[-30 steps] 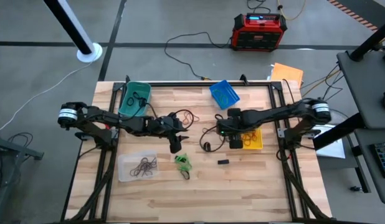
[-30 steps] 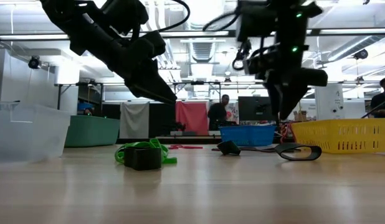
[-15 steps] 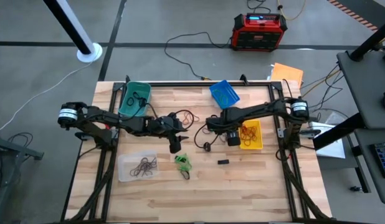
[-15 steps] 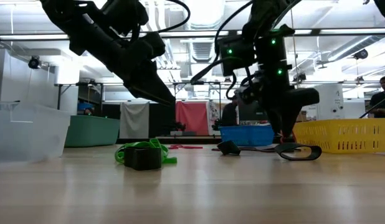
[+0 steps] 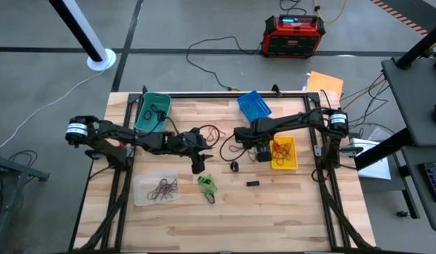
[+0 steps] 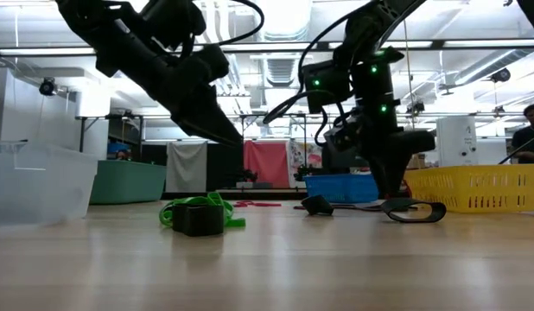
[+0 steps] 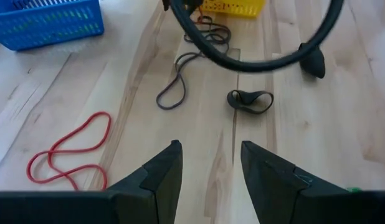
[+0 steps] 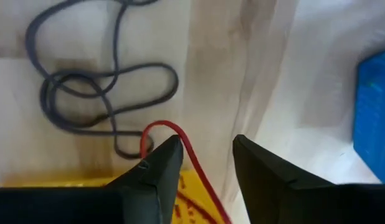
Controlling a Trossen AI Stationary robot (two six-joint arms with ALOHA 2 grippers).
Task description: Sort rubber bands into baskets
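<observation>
Your high view gives the layout. The teal basket point(image 5: 152, 111) sits at the far left of the table, the blue basket point(image 5: 254, 105) far centre-right, the yellow basket point(image 5: 284, 153) on the right, the clear basket point(image 5: 156, 189) near left, with dark bands lying inside it.

The left gripper point(image 5: 198, 164) hangs over mid-table, just beyond the green rubber bands point(image 5: 207, 185). Its wrist view shows what the overhead blurs: the fingers point(image 7: 156, 180) are apart, nothing between them. Ahead of them lie a red rubber band point(image 7: 71, 152) in a loose double loop, a brown band point(image 7: 172, 96) and a small black band point(image 7: 250, 101).

The right gripper point(image 5: 262, 154) is low at the yellow basket's left edge. From above you cannot read its jaws; the right wrist view shows the fingers point(image 8: 156, 171) spread, with a red band point(image 8: 180, 152) arcing up between them over the yellow basket's rim point(image 8: 195, 205). Whether a finger is touching that band, you cannot tell. Dark grey bands point(image 8: 96, 87) coil on the wood just beyond.

The low view adds height only: both arms reach down from above, and the green pile point(image 6: 198, 212) sits on the table with a dark band point(image 6: 414, 210) lying flat near the yellow basket point(image 6: 479, 186).

The overhead shows the small black block point(image 5: 253, 183) lying by itself on the near side of the yellow basket.
</observation>
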